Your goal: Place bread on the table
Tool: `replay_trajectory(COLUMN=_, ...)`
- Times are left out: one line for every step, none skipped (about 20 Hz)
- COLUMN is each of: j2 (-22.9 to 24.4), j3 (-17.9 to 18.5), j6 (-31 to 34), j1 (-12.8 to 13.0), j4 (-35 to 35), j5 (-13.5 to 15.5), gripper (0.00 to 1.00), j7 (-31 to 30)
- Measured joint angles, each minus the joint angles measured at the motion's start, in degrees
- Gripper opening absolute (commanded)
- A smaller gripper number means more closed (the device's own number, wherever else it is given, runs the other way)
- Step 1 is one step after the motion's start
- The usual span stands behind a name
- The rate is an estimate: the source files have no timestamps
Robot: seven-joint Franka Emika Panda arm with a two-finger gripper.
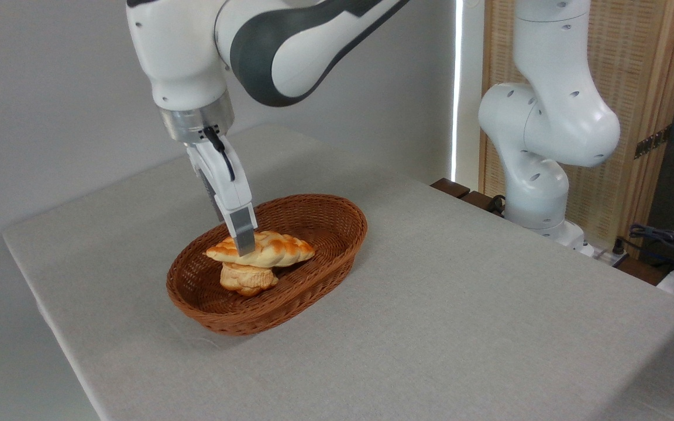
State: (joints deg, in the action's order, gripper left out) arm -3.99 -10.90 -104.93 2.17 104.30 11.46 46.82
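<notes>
The lower part of the pale ruffled bun [247, 279] shows above the basket's near rim, and the braided bread [272, 248] lying across the bun covers its top. Only one finger [243, 231] of the jaws [246, 248] shows clearly; the other sits behind it, so whether they are clamped on the bread or merely beside it cannot be told. The near fingertip overlaps the bread's left half, touching or just in front of it. The arm's upper links run out of the top edge.

The arm reaches down from above the basket's left side, wrist tilted so the fingers slant down and rightward into the basket. The bread rests inside the basket, left of its middle, roughly level on the bun, its pointed ends aimed left and right.

The basket stands on the grey tabletop [460, 304], toward its left half. Right of the basket, beyond the tabletop's far edge, rises the arm's white base [539, 199], with a slatted wooden panel [635, 88] behind it and cables [659, 237] at the right.
</notes>
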Motion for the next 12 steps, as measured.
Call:
replay_trajectory(j2=0.0, j3=-0.1, j6=0.0, j1=0.1, j4=0.3, j5=0.0, gripper=1.0, j7=0.0)
replay_trajectory(j2=0.0, j3=-0.1, j6=-0.1, j1=0.2, j4=0.5, j5=0.0, gripper=1.0, j7=0.0)
replay_trajectory(j2=-0.1, j3=-0.1, j6=-0.1, j1=0.3, j4=0.6, j5=0.0, gripper=1.0, j7=0.0)
replay_trajectory(j2=-0.2, j3=-0.1, j6=-0.1, j1=0.3, j4=0.7, j5=-0.4, gripper=1.0, j7=0.3)
replay_trajectory(j2=-0.2, j3=-0.1, j6=-0.1, j1=0.3, j4=0.7, j5=-0.7, gripper=1.0, j7=0.5)
replay_trajectory(j2=-0.3, j3=-0.1, j6=-0.1, j1=0.3, j4=0.8, j5=-2.1, gripper=1.0, j7=1.0)
replay_trajectory(j2=-0.4, j3=-0.1, j6=-0.1, j1=0.3, j4=0.8, j5=-2.7, gripper=1.0, j7=1.3)
replay_trajectory(j2=-0.5, j3=0.0, j6=-0.1, j1=0.3, j4=0.8, j5=-3.3, gripper=1.0, j7=1.6)
replay_trajectory(j2=-0.6, j3=0.0, j6=-0.1, j1=0.3, j4=0.8, j5=-3.6, gripper=1.0, j7=1.8)
replay_trajectory(j2=-0.7, j3=0.0, j6=-0.1, j1=0.3, j4=0.8, j5=-3.8, gripper=1.0, j7=2.0)
replay_trajectory(j2=-0.8, j3=0.0, j6=-0.1, j1=0.3, j4=0.8, j5=-3.8, gripper=1.0, j7=2.1)
replay_trajectory(j2=-1.0, j3=0.0, j6=-0.1, j1=0.3, j4=0.8, j5=-3.9, gripper=1.0, j7=2.2)
